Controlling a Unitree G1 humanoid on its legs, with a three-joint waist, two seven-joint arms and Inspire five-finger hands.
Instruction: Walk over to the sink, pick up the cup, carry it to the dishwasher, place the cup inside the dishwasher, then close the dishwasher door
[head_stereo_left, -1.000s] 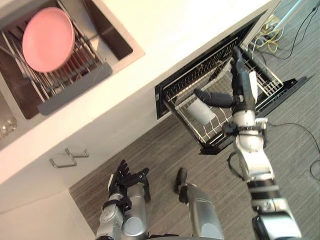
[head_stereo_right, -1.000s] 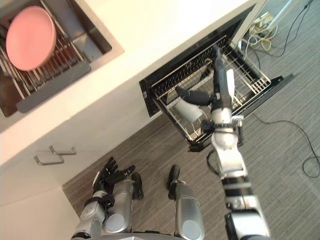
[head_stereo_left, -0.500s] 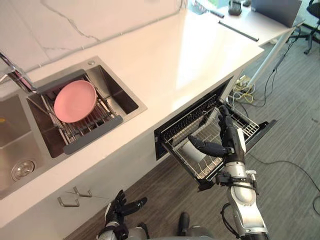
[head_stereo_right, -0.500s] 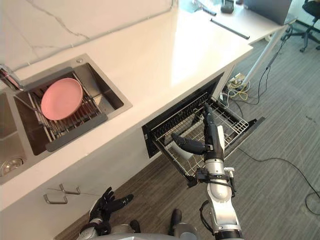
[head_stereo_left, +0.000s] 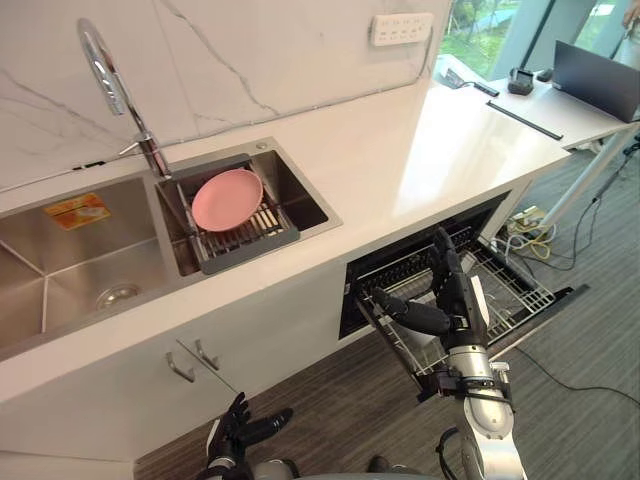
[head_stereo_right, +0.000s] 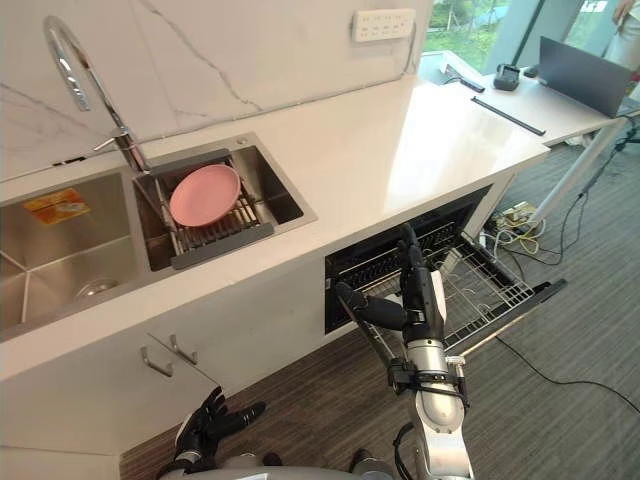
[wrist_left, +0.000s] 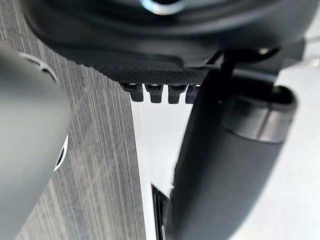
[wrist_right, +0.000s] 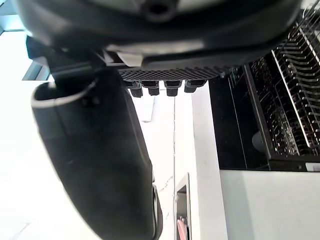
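Right hand, lower right of centre in the left eye view: fingers straight and pointing up, thumb stuck out sideways, nothing in it. It hangs over the near end of the pulled-out rack.

Cup: a pale shape in the rack just under the thumb is probably it, but the hand covers most of it, so can't confirm. Neither hand has it. Judgement: placing is done or nearly so, and the step in hand is getting clear and closing up.

Dishwasher door is dropped open towards the right edge, with the rack sitting out over it.

How to do it well:
- Keep the right hand up clear of the rack at first; the thumb is well above the wires but could snag or tip the cup if lowered.
- Push the rack fully in with flat fingers on its front rail, or the door likely won't shut.
- Then get the fingers under the door's outer edge and swing it up until it meets the counter front.
- Cables lie on the floor just past the door, so foot placement matters.

Left hand, bottom left by the cabinet front: fingers spread, idle. The pink plate in the sink isn't involved.
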